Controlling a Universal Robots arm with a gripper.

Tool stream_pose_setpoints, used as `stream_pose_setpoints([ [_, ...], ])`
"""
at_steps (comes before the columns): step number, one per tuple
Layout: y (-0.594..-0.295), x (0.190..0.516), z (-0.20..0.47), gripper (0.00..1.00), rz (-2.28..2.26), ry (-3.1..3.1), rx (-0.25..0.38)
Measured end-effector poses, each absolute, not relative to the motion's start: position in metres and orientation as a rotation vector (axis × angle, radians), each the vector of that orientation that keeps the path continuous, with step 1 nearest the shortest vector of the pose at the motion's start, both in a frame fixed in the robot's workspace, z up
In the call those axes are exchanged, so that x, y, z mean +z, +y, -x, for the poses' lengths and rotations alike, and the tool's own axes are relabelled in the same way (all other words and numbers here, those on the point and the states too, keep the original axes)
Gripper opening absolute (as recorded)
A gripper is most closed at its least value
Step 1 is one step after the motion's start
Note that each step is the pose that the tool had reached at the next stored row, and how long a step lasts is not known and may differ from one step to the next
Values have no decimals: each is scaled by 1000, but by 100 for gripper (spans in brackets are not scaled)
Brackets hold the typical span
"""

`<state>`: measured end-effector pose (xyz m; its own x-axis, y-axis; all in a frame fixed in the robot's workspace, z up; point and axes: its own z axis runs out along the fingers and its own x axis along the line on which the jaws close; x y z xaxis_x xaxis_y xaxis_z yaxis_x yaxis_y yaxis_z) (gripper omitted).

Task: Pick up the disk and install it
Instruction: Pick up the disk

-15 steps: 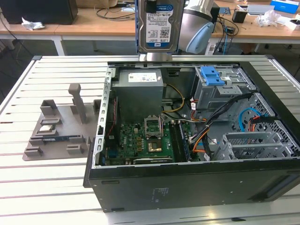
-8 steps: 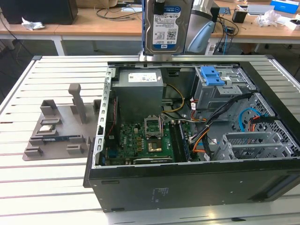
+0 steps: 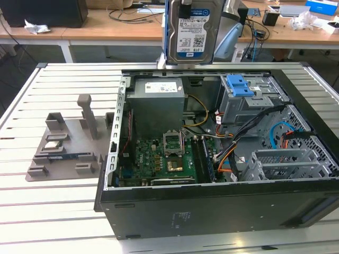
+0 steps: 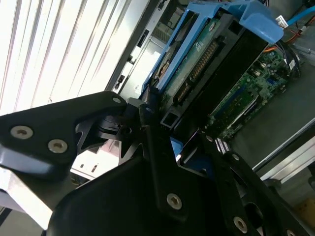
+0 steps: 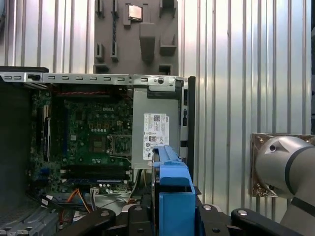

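Note:
The disk (image 3: 192, 32) hangs upright above the back edge of the open computer case (image 3: 212, 211), its white-and-blue label facing the exterior view. My gripper (image 3: 185, 6) is shut on its top edge. In the second wrist view the black fingers (image 4: 147, 125) clamp the disk (image 4: 197, 64), whose green board and blue side bracket show. In the first wrist view the disk (image 5: 170, 182) appears edge-on as a blue strip between the gripper (image 5: 167, 216) halves, above the case's power supply (image 5: 156, 128).
A grey metal drive cage with a blue latch (image 3: 241, 84) sits inside the case at the exterior view's right, beside cables. The motherboard (image 3: 159, 159) lies in the case floor. A grey fixture (image 3: 69, 143) holding a small chip (image 3: 53, 144) rests on the slatted table.

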<state>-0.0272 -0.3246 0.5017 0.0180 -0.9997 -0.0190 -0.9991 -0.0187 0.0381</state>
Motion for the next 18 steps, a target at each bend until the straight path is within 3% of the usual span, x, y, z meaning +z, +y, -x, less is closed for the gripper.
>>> stream_pose_setpoints([
  [18, -340, 502, 6, 37, -2231, -2191, -63],
])
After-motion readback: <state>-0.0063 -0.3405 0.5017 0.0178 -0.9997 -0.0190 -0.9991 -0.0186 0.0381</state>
